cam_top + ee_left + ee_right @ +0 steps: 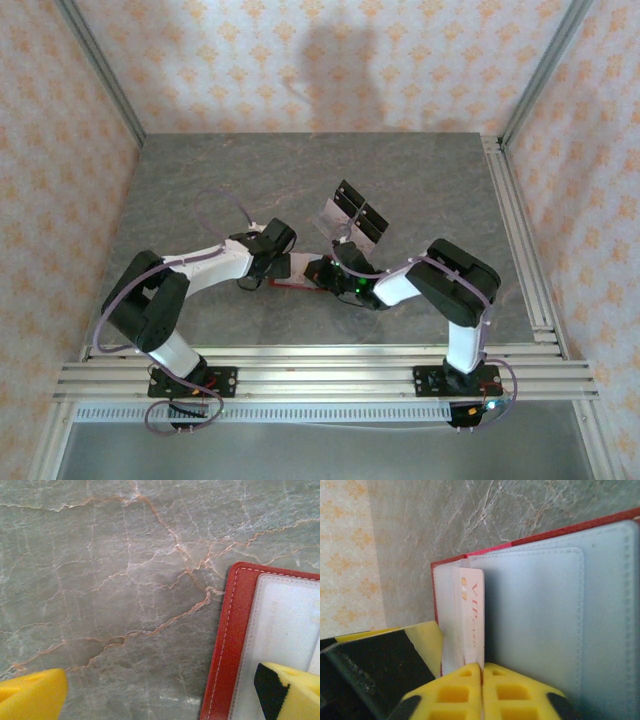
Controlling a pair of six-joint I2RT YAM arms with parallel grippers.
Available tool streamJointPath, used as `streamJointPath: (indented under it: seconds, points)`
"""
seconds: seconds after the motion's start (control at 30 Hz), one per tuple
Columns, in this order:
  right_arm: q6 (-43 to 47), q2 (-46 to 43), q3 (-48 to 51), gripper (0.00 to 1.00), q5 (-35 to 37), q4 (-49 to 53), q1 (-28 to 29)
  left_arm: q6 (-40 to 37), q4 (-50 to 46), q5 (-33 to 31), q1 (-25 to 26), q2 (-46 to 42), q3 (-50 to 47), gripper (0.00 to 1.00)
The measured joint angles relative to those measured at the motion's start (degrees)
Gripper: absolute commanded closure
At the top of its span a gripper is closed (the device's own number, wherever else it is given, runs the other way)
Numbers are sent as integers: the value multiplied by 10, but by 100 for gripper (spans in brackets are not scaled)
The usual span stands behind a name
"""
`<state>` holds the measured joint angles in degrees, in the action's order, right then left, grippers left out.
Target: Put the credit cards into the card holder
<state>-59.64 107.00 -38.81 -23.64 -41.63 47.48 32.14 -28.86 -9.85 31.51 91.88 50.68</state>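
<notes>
While right gripper (481,676) pinches credit card (472,615) at lower centre of frame, card stands partway inside clear sleeve (449,620) of card holder (470,559); left gripper (160,692) wide, 1 finger (295,692) pressing open holder at lower right; push-in and release likely remain

Layout: card holder (265,630) laid open on counter (100,580) | credit card (472,620) lodged in its end pocket, nipped in right tool (481,685) | left tool (160,695) set astride its edge | rack (352,218) stood just behind.
</notes>
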Motion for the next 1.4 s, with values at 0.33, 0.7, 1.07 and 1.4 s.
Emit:
streamJointPath:
  seconds: [0.33,0.7,1.07,1.4]
  points:
    - [33,-31,-29,57,-8,83,1,7,-42,-26,-12,-10,15,2]
    - [89,-55,-62,56,-13,213,-19,8,-52,-31,-24,-20,15,2]
    - [162,-67,-126,55,-19,364,-49,8,-42,-13,-24,-22,-1,2]
    - [225,-81,-209,94,-2,497,-49,7,-20,9,-24,-22,-7,3]
